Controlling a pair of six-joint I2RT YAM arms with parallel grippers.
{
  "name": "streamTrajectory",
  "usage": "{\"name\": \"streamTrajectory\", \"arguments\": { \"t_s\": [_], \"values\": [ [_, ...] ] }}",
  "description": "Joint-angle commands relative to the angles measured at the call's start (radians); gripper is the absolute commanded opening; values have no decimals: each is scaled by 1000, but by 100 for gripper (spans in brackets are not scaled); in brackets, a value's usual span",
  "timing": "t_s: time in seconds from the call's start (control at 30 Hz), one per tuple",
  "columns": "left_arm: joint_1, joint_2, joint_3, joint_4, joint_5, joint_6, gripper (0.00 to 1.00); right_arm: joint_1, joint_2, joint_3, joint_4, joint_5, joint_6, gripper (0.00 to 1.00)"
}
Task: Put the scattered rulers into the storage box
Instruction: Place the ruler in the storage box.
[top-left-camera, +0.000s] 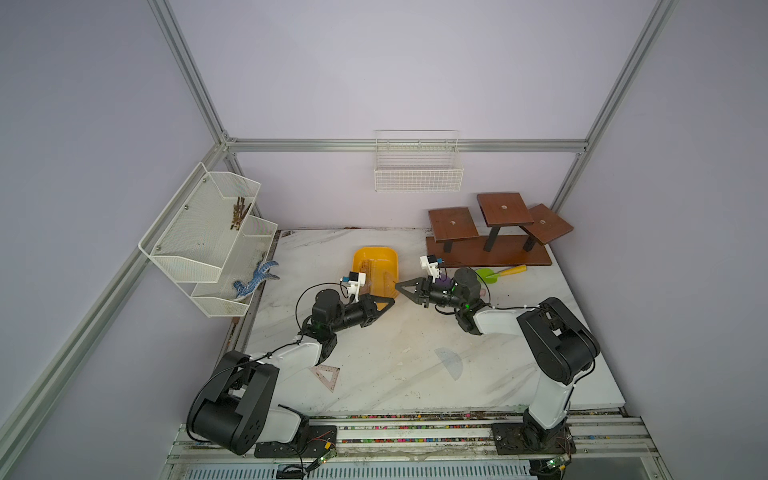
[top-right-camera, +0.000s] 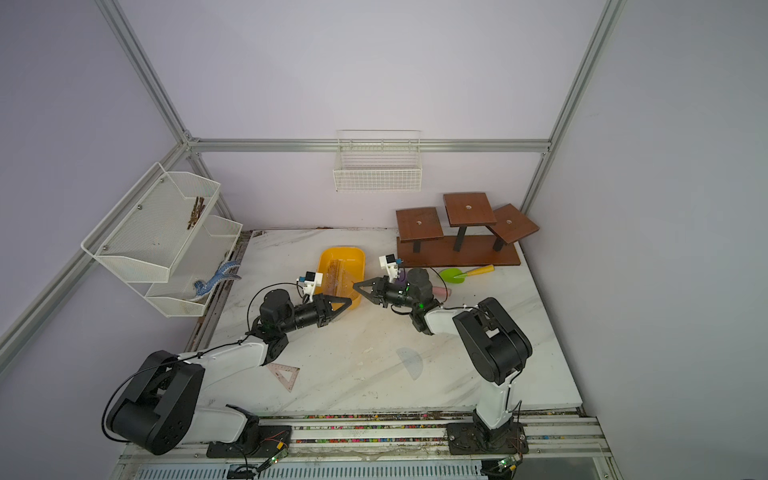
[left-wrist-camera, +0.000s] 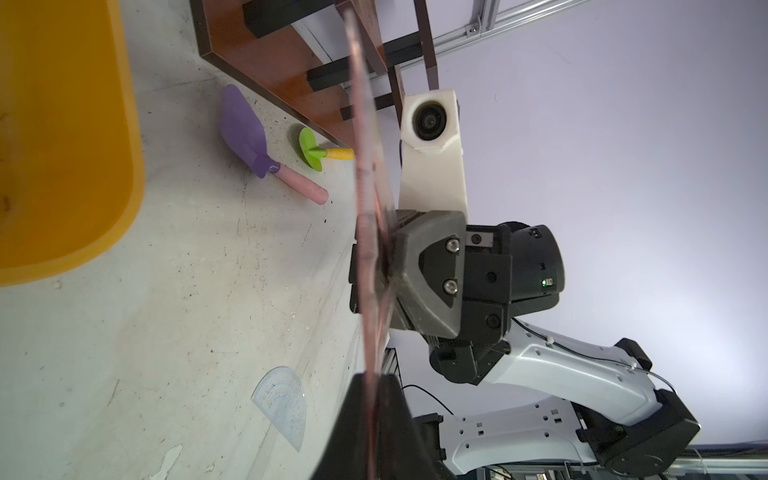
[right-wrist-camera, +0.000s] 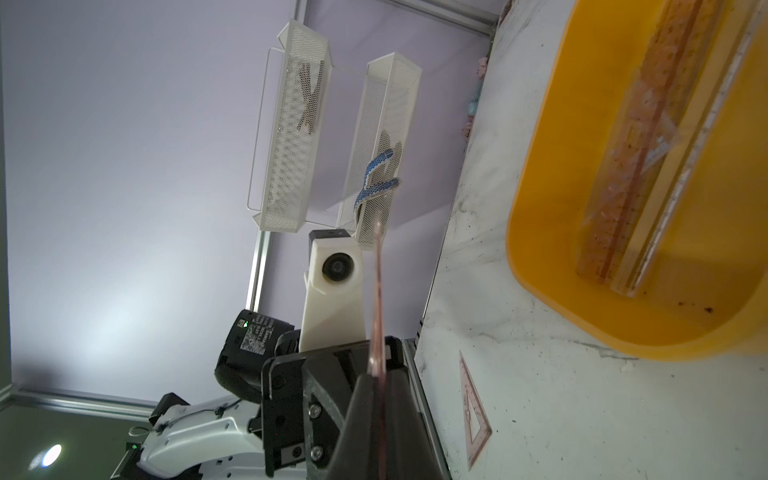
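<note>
Above the table by the near corner of the yellow storage box (top-left-camera: 376, 250), my left gripper (top-left-camera: 390, 300) and right gripper (top-left-camera: 398, 286) meet tip to tip. One pinkish see-through ruler (left-wrist-camera: 361, 166) runs edge-on between both pairs of jaws. The left gripper (left-wrist-camera: 374, 376) is shut on it near one end. The right gripper (right-wrist-camera: 376, 374) is shut on the ruler (right-wrist-camera: 379, 299) further along. Several rulers (right-wrist-camera: 648, 166) lie inside the box. A pinkish set square (top-left-camera: 326, 376) and a clear protractor (top-left-camera: 451, 361) lie flat on the table near the front.
A green shovel (top-left-camera: 488, 275) and a purple shovel (left-wrist-camera: 245, 133) lie right of the box, in front of the brown wooden stand (top-left-camera: 490, 237). A white mesh shelf (top-left-camera: 203, 232) hangs at the left wall and a white wire basket (top-left-camera: 417, 170) on the back wall.
</note>
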Motion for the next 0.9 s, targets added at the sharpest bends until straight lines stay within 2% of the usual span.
{"name": "streamTrajectory", "arguments": {
  "t_s": [0.0,0.07,0.13,0.2,0.3,0.4,0.47,0.73,0.8,0.87],
  "values": [
    [74,1,27,-161,42,120,48,20,27,147,-359,118,-267,0],
    [129,-43,97,-417,-9,274,61,46,89,302,-591,242,-396,0],
    [145,-80,212,-719,-140,444,70,68,175,453,-720,323,-446,0],
    [156,-84,321,-950,-303,539,72,87,276,609,-815,385,-469,0],
    [179,-58,403,-1101,-409,602,72,120,424,852,-976,475,-514,0],
    [187,-33,450,-1163,-466,644,72,142,539,1020,-1060,534,-515,0],
    [187,-20,464,-1180,-476,657,72,149,590,1078,-1080,556,-497,0],
    [188,-3,452,-1183,-473,658,72,165,690,1174,-1090,557,-488,0],
    [187,1,452,-1183,-465,657,72,167,703,1187,-1099,550,-496,6],
    [187,8,454,-1179,-452,654,72,169,710,1201,-1117,545,-509,15]
  ]
}}
